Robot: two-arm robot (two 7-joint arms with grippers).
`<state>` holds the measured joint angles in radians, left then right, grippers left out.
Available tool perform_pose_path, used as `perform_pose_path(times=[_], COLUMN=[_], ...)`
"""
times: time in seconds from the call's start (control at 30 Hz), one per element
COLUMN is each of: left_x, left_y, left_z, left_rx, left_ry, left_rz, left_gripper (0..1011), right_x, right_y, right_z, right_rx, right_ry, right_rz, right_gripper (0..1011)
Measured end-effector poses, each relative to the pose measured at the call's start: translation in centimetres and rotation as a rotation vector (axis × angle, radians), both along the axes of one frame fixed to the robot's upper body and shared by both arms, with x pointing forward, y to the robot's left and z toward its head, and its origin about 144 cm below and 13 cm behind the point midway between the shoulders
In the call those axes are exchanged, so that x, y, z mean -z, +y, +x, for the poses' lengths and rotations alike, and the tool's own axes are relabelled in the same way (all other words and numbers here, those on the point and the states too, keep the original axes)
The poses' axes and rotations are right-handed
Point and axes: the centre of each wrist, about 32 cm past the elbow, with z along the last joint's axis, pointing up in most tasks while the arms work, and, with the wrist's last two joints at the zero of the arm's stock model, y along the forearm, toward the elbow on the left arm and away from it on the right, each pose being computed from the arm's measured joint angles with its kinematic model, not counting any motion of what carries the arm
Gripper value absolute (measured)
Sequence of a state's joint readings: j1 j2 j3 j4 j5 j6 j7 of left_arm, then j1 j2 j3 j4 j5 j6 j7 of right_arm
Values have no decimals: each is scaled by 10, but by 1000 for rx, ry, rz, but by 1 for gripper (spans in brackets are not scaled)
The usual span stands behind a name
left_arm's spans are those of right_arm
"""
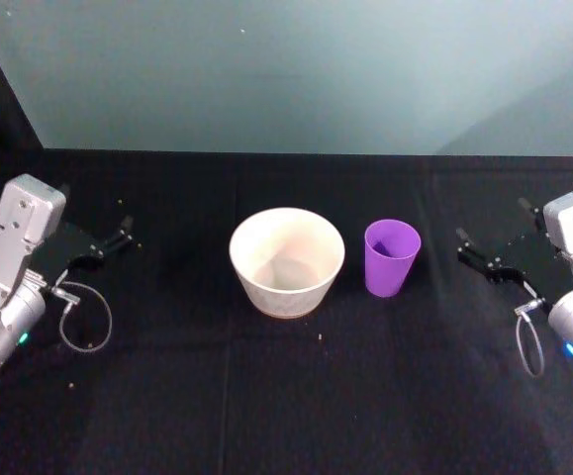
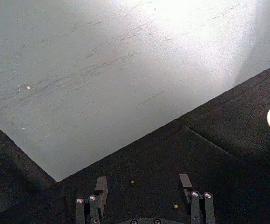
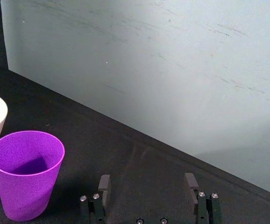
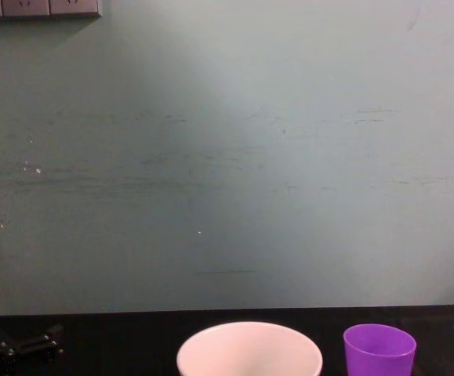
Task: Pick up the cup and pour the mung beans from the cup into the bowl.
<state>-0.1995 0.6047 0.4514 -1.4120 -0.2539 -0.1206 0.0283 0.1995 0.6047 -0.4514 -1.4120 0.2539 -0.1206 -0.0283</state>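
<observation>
The white bowl point(image 1: 286, 262) stands at the middle of the black table, seen too in the chest view point(image 4: 248, 349). Just to its right, a small gap away, the purple cup point(image 1: 392, 257) stands upright; the right wrist view has this cup point(image 3: 26, 173) close by. The mung beans are out of view: what shows of the cup's inside is purple. My right gripper point(image 1: 462, 247) hovers open to the right of the cup, nothing between its fingers point(image 3: 147, 178). Far to the left of the bowl my left gripper point(image 1: 123, 231) is open and empty point(image 2: 143, 179).
The table wears a black cloth point(image 1: 286, 396) and ends at a pale grey-green wall point(image 4: 227, 157). A few tiny tan grains point(image 2: 132, 182) lie loose on the cloth by the left gripper. Open cloth lies in front of the bowl and cup.
</observation>
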Motion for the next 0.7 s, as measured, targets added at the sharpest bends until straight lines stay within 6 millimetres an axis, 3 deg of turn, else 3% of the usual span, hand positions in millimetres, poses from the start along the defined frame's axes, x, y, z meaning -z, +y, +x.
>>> perform_pose_path(times=[0.7], left_x=[0], left_y=[0], left_z=[0], left_rx=[0], left_ry=[0], left_rz=[0], left_gripper=[1000], right_x=[0], right_y=[0], right_z=[0], right_rx=[0], right_ry=[0], right_rz=[0], right_gripper=[1003])
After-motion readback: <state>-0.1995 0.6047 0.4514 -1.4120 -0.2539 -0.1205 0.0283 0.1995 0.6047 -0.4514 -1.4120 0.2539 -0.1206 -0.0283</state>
